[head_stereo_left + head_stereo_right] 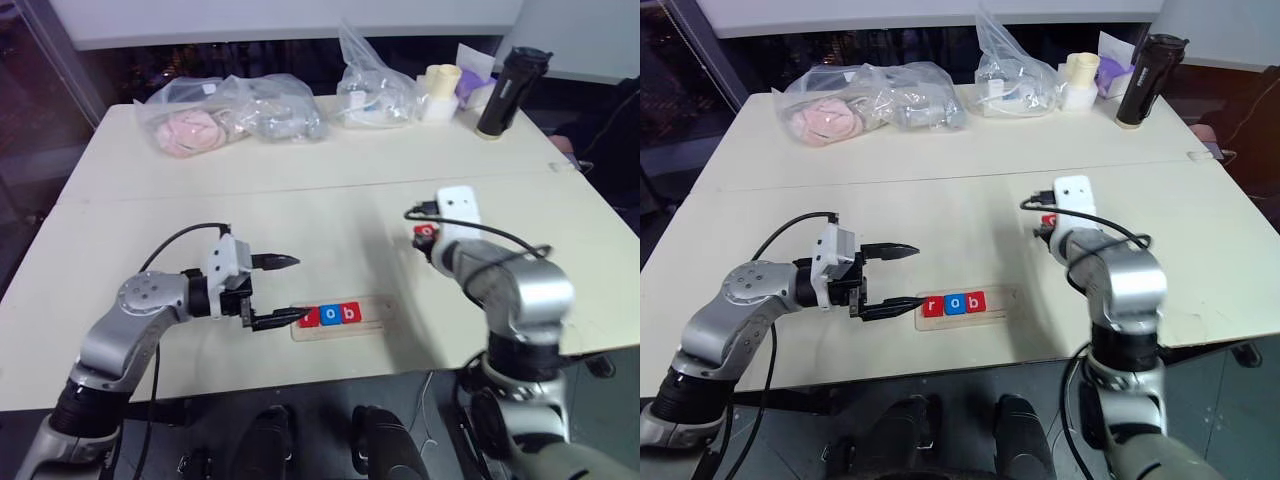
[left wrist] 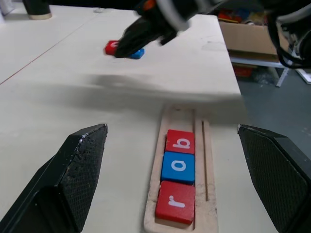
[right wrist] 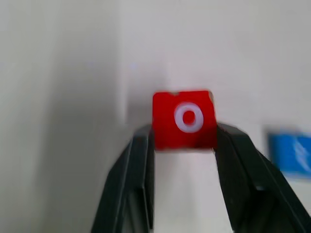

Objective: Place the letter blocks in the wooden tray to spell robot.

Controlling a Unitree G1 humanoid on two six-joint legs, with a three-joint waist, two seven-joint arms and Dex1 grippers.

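Tray (image 1: 380, 300) near the table's (image 1: 300, 190) front edge carries r (image 2: 176, 201), a (image 2: 178, 166), b (image 2: 181, 141) in a row, we see the right gripper (image 3: 183, 141) clamped on a red o block (image 3: 184, 119) above the table, a blue block (image 3: 291, 153) nearby, and the left gripper (image 1: 278, 290) wide apart at the tray's left end.

Your left gripper (image 1: 276, 291) sits wide open, fingers pointing sideways toward the wooden tray (image 1: 378, 318), lower finger at the tray's left end, upper finger above the table; left arm bent, forearm roughly level. Your right gripper (image 3: 184, 138) is clamped on the red o block (image 3: 184, 119), raised beyond the tray's right end, angled downward.
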